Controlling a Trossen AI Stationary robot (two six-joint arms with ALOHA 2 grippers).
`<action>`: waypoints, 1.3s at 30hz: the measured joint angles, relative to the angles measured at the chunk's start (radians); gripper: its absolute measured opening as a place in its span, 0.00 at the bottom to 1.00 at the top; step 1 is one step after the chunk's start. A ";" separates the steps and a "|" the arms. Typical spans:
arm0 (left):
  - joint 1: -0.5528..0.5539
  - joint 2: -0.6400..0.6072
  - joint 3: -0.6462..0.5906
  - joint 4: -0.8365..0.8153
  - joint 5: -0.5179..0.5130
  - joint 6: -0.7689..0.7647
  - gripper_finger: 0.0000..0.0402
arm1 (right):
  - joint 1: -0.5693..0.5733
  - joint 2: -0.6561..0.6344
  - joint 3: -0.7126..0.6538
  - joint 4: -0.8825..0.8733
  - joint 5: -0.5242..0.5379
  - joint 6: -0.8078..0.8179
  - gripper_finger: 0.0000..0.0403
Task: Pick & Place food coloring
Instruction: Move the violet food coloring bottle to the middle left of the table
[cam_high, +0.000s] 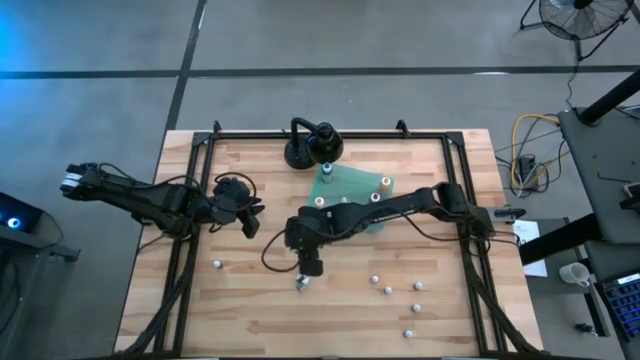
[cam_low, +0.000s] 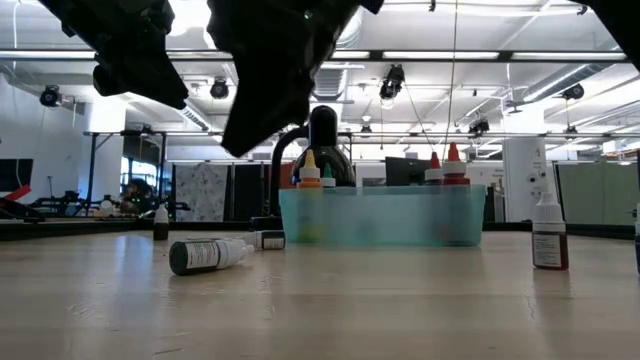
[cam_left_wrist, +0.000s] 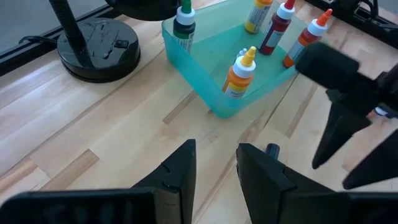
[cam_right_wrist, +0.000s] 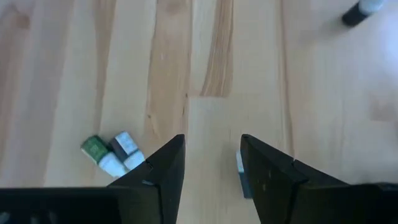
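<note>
We hover the right pincer (cam_high: 311, 266), fingers apart and empty, over a light, stiff, slippery food coloring bottle (cam_high: 301, 284) lying on the surface (cam_high: 250, 310); grip its body.

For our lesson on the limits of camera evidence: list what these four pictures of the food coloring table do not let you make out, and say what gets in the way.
- Loose bottles, high view: too small to tell cap colours.
- Bottle below the right gripper, high view: too small to tell whether they touch.
- Teal tray, low view: its wall blurs the bottle bodies inside.
- Left gripper, left wrist view: empty; finger bases cut by the lower edge.
</note>
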 joint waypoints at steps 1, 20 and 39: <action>0.000 0.000 0.000 0.000 0.000 0.000 0.22 | 0.000 0.000 -0.010 0.000 0.000 -0.001 0.36; 0.000 0.000 0.000 0.000 0.000 0.000 0.22 | -0.016 0.001 -0.110 0.129 0.001 -0.181 0.33; 0.000 0.000 0.000 0.000 0.000 0.000 0.22 | -0.052 0.001 -0.186 0.156 0.043 -0.145 0.53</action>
